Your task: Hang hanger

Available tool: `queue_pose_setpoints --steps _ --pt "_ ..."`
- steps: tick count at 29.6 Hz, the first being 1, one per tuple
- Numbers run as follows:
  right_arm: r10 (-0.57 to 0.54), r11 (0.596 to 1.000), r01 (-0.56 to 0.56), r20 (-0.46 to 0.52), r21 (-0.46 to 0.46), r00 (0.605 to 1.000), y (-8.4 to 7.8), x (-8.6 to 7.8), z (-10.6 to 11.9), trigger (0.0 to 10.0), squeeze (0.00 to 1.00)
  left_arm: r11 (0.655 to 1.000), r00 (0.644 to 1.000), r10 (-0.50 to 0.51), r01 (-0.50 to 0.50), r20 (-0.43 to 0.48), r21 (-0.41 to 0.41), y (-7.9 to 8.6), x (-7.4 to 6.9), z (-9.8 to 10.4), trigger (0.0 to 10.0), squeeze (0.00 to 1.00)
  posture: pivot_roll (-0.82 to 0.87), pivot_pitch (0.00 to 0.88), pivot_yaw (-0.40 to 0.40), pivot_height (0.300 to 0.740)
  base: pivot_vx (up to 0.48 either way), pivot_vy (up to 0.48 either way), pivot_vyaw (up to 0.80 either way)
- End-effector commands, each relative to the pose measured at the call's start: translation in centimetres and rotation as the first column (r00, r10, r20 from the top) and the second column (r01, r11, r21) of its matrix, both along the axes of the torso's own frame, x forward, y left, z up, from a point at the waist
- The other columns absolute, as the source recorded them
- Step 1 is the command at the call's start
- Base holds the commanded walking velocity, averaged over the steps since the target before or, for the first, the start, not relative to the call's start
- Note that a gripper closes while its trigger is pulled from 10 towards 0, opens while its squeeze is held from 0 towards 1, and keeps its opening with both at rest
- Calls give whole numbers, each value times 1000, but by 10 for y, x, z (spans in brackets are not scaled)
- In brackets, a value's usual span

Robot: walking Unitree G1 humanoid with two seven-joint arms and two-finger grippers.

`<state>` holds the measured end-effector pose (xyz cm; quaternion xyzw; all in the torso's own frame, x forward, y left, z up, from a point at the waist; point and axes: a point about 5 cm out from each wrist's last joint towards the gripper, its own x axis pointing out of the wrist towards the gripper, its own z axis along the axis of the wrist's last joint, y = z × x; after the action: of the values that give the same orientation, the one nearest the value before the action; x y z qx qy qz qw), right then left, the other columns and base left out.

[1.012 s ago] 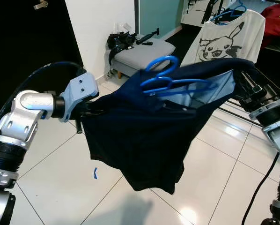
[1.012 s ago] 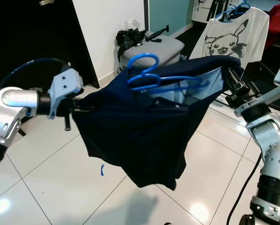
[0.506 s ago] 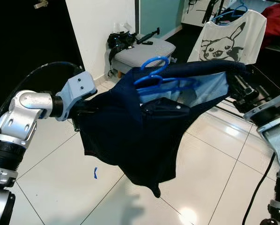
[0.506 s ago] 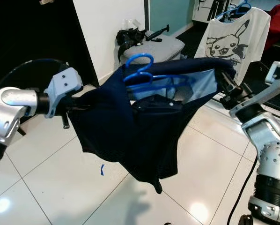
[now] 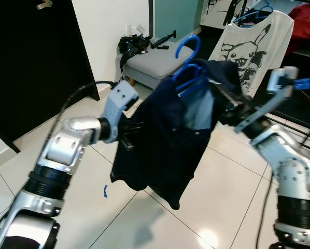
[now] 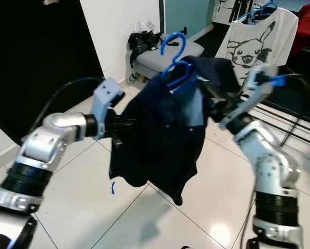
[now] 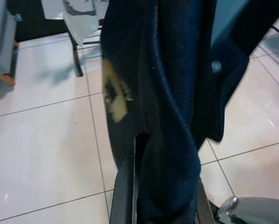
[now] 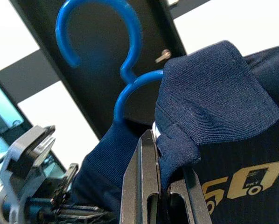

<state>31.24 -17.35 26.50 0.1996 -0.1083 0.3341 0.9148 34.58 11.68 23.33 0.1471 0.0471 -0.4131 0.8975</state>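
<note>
A dark navy shirt hangs on a blue plastic hanger, whose hook stands upright above the collar. My left gripper is shut on the shirt's left edge, about waist-high on the cloth. My right gripper is shut on the shirt's collar, just below the hook. In the left wrist view the navy cloth is bunched between the two fingers. In the right wrist view the collar's edge sits between the fingers, with the hanger's hook above.
A white cartoon-print t-shirt hangs on a rack at the back right, beside a red garment. A grey ottoman with black gear stands by the wall. A black door is to the left. White floor tiles carry blue tape.
Both grippers have come closer together. The shirt, earlier stretched wide between them, now hangs narrow and nearly vertical, and the hanger hook has swung upright and higher.
</note>
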Motion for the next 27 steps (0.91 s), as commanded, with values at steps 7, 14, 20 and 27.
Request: queue_pose_setpoints --steps 7,14,20,27 --pt "102 992 -102 -4 -78 995 20 -13 -7 0 0 996 996 92 -92 -3 3 16 4 8 7686 0 31 125 25 740 0 0 0" --pt "112 976 -118 -41 -183 993 7 -23 -20 0 0 982 983 180 -183 44 55 50 10 24 7255 0 29 129 21 740 0 0 0" --pt "55 953 -81 -97 -291 994 -14 -27 -32 0 0 971 971 228 -232 77 56 72 13 37 7137 0 28 129 21 740 0 0 0" --pt "109 929 -138 -103 -343 989 -1 -32 -41 10000 800 997 995 69 -66 66 -50 48 2 39 7137 0 26 122 20 740 0 0 0"
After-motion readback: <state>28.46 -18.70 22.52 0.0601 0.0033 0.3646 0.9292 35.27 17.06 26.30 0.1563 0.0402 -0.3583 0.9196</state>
